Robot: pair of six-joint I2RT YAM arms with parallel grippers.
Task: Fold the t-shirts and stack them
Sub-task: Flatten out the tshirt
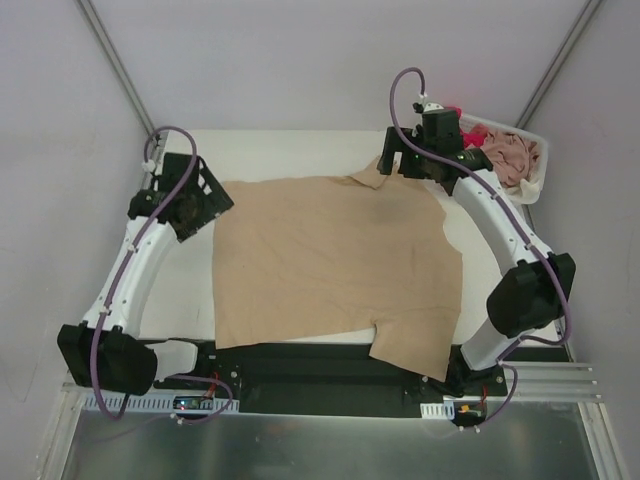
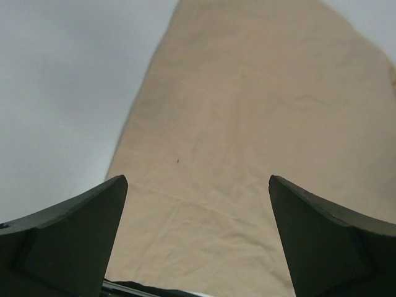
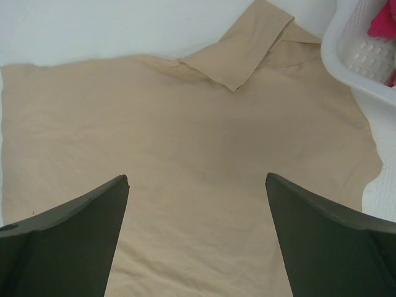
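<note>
The left gripper (image 2: 198, 241) and right gripper (image 3: 197, 241) are held apart over the tan shirt (image 1: 335, 265); the basket (image 3: 334, 59) beside it is shown only by the right wrist and top views.

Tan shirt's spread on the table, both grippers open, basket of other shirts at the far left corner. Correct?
No. The top view shows the basket at the far right corner. The tan shirt is spread out; left gripper and right gripper are open.

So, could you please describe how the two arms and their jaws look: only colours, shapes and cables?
The left arm and the right arm both have white, curved link shells with black joint housings. A lilac cable runs along each arm and loops free near the wrist. The jaws are dark, matt and wedge-shaped, and they taper to blunt tips. No markings are visible.
</note>
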